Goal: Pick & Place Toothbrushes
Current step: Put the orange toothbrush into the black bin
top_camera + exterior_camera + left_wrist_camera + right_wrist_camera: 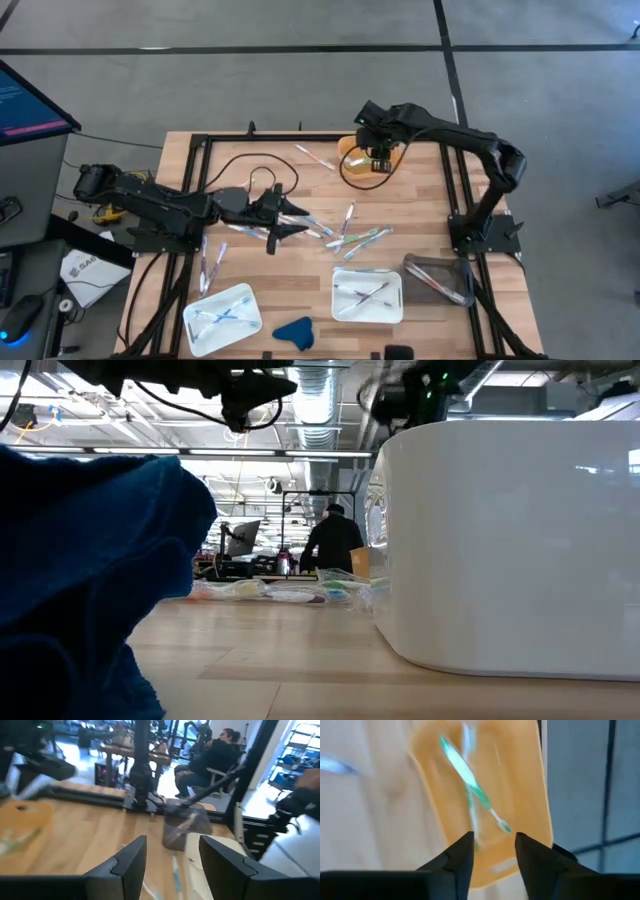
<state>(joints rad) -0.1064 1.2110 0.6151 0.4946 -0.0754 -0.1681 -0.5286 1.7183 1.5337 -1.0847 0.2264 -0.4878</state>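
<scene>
Left tray (222, 318): holds a few toothbrushes.
Left gripper (285, 222): jaws parted, empty, over the loose toothbrushes (345, 235) mid-table, unsorted.
Right tray (367, 295): several placed.
Right gripper (378, 160): fingers apart, empty, above the orange tray (485, 795) holding a green toothbrush (470, 780).

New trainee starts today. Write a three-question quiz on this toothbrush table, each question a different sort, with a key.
1. True or false: the right gripper hangs over the orange tray.
2. How many white trays sit at the table's near edge? A) one B) two C) four
3. Fill in: the left gripper is over the loose toothbrushes at the table's ____.

Key:
1. True. The right wrist view shows a green toothbrush lying in that tray beyond open fingers.
2. B: one white tray on the left arm's side, another white tray on the right arm's side.
3. middle
</scene>
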